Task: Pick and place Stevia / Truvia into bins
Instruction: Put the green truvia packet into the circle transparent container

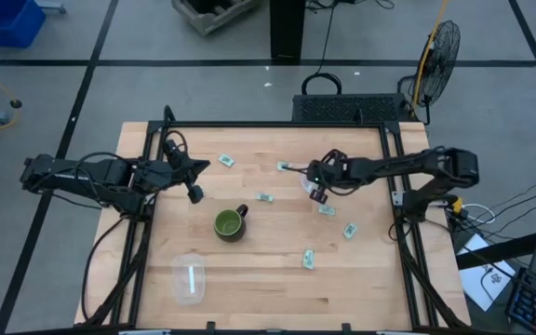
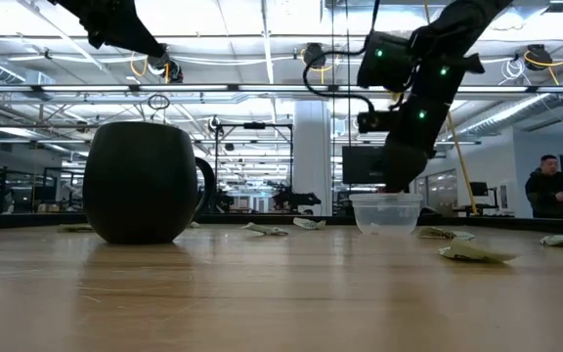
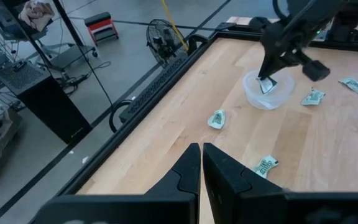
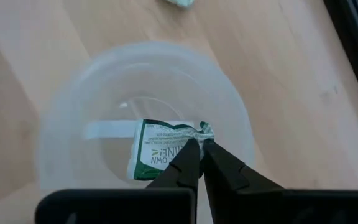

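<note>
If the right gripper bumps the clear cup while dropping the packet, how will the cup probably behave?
The clear cup looks thin-walled and holds only the packet pinched by the right gripper, so it is probably very light and would slide easily on the smooth wooden table. It sits low and wide, so tipping seems less likely than sliding.

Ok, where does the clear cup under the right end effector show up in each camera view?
High view: the clear cup sits right of centre, mostly hidden by the right end effector.
Low view: right of centre, on the table.
Left wrist view: upper right.
Right wrist view: it fills the middle, a sachet pinched over it.
Shared landmark: the right end effector above it.
</note>
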Controlling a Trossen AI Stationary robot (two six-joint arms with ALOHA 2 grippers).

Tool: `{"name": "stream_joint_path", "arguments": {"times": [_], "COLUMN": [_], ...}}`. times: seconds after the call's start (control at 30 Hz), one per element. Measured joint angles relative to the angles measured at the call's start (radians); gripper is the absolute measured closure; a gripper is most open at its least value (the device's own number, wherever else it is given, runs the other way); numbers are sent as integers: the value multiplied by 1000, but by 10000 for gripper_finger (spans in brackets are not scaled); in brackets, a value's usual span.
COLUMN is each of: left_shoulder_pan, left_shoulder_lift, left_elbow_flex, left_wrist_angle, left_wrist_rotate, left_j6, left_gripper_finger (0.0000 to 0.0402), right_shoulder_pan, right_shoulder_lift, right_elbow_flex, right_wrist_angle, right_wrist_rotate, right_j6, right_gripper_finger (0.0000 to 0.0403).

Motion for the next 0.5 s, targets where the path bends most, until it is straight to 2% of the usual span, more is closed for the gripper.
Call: {"name": "stream_joint_path", "arguments": {"times": [0.27,0.5], "left_shoulder_pan": [0,0], "left_shoulder_lift": [0,0], "left_elbow_flex": [0,0], "left_wrist_angle": [0,-1], "left_wrist_rotate": [0,0], "left_j6": [0,0], "left_gripper_finger": [376,376], "right_shoulder_pan": [-17,-17], "right_shoulder_lift": [51,49], "right_elbow_flex": [0,-1], "right_wrist_angle": [48,58], "right_wrist_rotate": [-36,-39], "right_j6": [-102,-159], "right_gripper_finger": [386,334]}}
